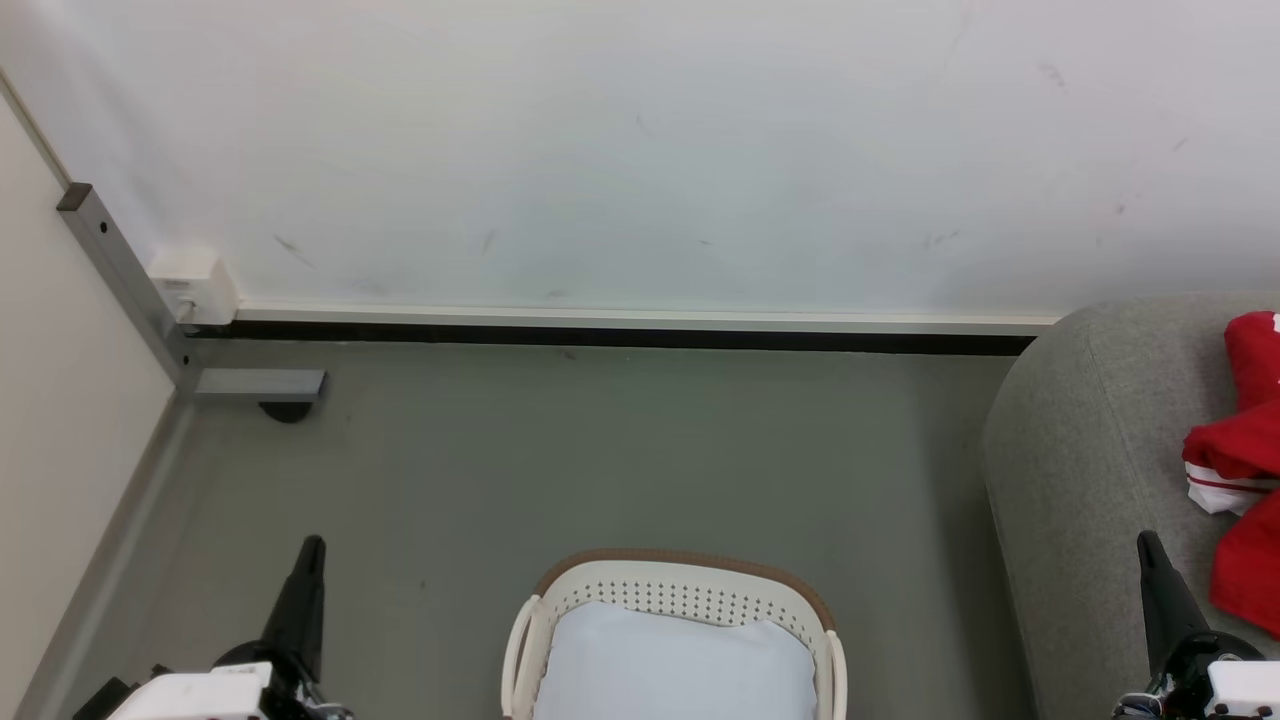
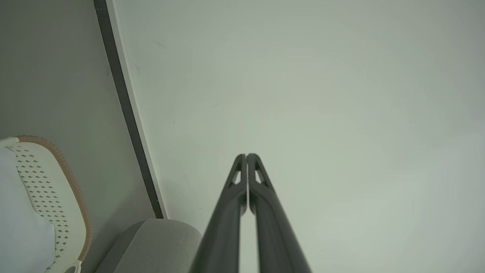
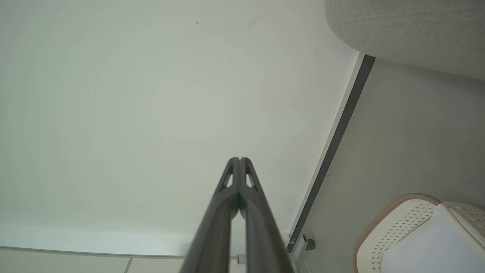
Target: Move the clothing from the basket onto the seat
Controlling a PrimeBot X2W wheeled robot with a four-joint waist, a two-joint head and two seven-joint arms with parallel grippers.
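both closed empty, left pincer (image 2: 246, 156), right pincer (image 3: 240, 159), crumpled red clothing (image 1: 1235, 445) on grey fabric seat (image 1: 1090, 450)

White wall (image 1: 640, 150) w/ grey floor (image 1: 600, 450)

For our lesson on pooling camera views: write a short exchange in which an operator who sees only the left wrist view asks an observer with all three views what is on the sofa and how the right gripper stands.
Operator: I see part of the basket and a corner of the sofa. What lies on the sofa?
Observer: Red clothing lies on it, at the head view's right edge.
Operator: My left gripper is shut. And the right one?
Observer: The right gripper is shut too, holding nothing, pointing toward the wall.
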